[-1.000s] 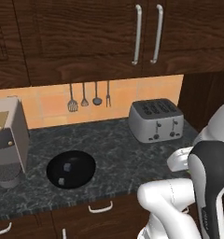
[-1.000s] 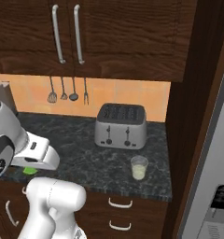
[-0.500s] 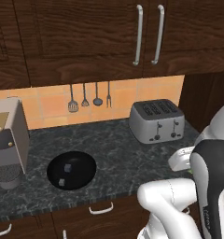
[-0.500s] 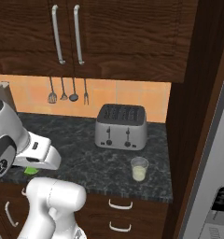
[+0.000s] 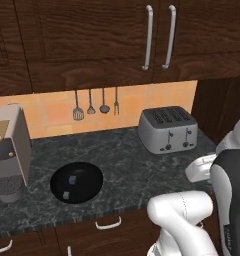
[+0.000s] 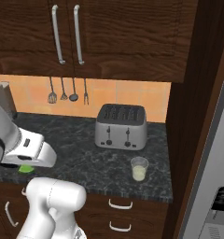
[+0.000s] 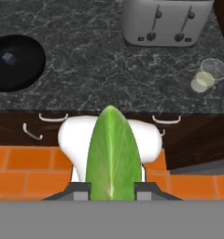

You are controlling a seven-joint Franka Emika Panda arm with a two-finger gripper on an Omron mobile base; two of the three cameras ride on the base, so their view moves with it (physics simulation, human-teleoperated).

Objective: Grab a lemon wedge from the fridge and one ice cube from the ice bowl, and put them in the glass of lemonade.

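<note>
The lemon wedge (image 7: pixel 114 149), yellow-green and pointed, sits clamped between my gripper (image 7: pixel 113 189) fingers in the hand view. In the right base view a green sliver of the wedge (image 6: pixel 25 169) shows under the white hand, above the counter's front edge. The black ice bowl (image 5: pixel 76 182) lies on the dark counter at the left, and the hand view shows the bowl (image 7: pixel 13 63) with ice cubes in it. The glass of lemonade (image 6: pixel 139 168) stands right of the toaster's front, apart from my hand, and the glass (image 7: pixel 208 74) is far right in the hand view. The grey fridge (image 6: pixel 212 168) is at the right edge.
A silver toaster (image 5: pixel 168 129) stands at the back of the counter. A coffee machine (image 5: pixel 9 150) is at the far left. Utensils (image 5: pixel 94 105) hang on the orange wall. Dark cabinets (image 6: pixel 86 32) hang overhead, and drawers (image 7: pixel 48 121) run below the counter.
</note>
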